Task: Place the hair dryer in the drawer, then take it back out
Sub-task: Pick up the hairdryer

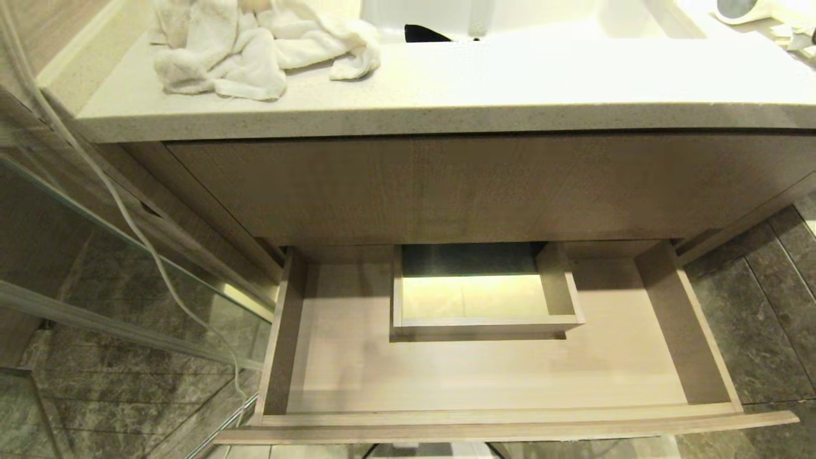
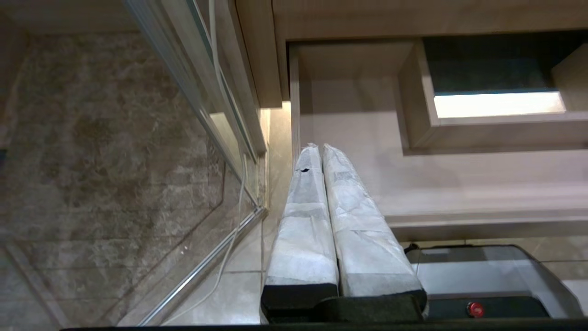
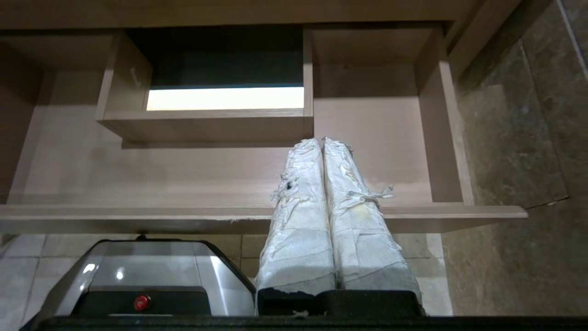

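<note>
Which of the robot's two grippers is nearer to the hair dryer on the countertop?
Probably right. The hair dryer lies at the counter's far right. The right gripper hangs shut before the open drawer's right part, the left gripper, also shut, before its left end.

Hair dryer (image 1: pixel 743 9) cut off by top edge.

Head camera looks steeply down, close over the pulled-out light wood-grain drawer (image 1: pixel 484 376) below the pale speckled stone countertop (image 1: pixel 446 95). Both wrist cameras sit low outside the drawer front, facing in; all three share the boxed wooden cutout (image 1: pixel 484 325).
</note>
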You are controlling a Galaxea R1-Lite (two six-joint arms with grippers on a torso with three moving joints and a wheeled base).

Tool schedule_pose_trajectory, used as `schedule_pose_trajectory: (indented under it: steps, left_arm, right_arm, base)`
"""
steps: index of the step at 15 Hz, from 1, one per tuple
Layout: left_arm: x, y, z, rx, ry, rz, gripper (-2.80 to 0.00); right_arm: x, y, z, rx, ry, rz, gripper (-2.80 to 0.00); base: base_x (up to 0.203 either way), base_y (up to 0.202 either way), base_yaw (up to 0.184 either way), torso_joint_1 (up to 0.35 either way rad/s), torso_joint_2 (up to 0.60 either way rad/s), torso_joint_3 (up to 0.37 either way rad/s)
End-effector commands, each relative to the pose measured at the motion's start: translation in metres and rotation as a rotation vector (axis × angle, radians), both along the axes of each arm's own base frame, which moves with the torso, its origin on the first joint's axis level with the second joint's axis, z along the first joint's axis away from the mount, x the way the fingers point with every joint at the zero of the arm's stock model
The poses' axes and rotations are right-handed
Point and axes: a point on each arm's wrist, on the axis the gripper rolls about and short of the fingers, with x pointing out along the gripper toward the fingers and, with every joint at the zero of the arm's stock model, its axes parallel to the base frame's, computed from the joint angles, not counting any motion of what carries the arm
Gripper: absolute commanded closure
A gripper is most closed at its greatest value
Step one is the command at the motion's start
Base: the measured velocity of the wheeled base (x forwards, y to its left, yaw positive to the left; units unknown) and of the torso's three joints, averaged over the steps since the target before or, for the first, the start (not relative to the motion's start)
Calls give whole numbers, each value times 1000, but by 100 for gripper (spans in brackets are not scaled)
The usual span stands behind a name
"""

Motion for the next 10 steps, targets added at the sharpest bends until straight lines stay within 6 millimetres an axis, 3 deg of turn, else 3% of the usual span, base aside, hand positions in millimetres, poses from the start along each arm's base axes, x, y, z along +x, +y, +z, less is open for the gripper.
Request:
schedule_pose_trajectory:
  steps: [1, 10]
  left_arm:
    - [0, 0, 0, -1, 1, 0, 0]
    - [0, 0, 0, -1, 1, 0, 0]
  right_arm:
    - [0, 0, 0, 0, 0, 1, 0]
    - [0, 0, 0, 0, 0, 1, 0]
  base:
    - [0, 0, 0, 313, -535, -242]
    - [0, 0, 0, 310, -571, -270]
